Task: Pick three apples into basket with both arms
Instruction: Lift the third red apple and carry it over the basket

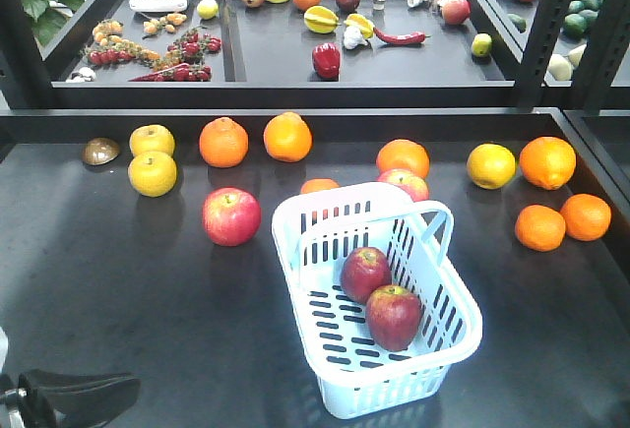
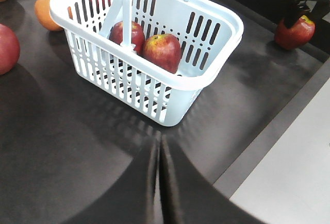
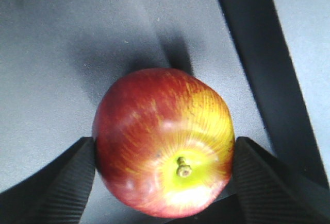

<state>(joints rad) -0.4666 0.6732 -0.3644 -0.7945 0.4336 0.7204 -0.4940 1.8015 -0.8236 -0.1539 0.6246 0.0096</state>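
Observation:
The pale blue-white basket (image 1: 394, 394) (image 2: 118, 80) stands on the dark table with its handle swung over to the right. Two dark red apples (image 1: 364, 273) (image 1: 394, 316) lie inside it, touching each other (image 2: 127, 35) (image 2: 162, 52). A third apple (image 3: 162, 141), stem end facing the camera, sits between the ribbed fingers of my right gripper (image 3: 165, 149), which is shut on it. The left wrist view shows that apple (image 2: 294, 32) right of the basket, near the table's raised edge. My left gripper (image 2: 160, 183) (image 1: 69, 394) is shut and empty, low at the front, left of the basket.
A pinkish-red apple (image 1: 231, 215) lies left of the basket and another (image 1: 404, 184) just behind it. Oranges (image 1: 223, 142) (image 1: 547, 161) (image 1: 540, 227) and yellow fruit (image 1: 153, 173) (image 1: 491, 165) are scattered along the back and right. A black shelf frame (image 1: 536, 44) stands behind.

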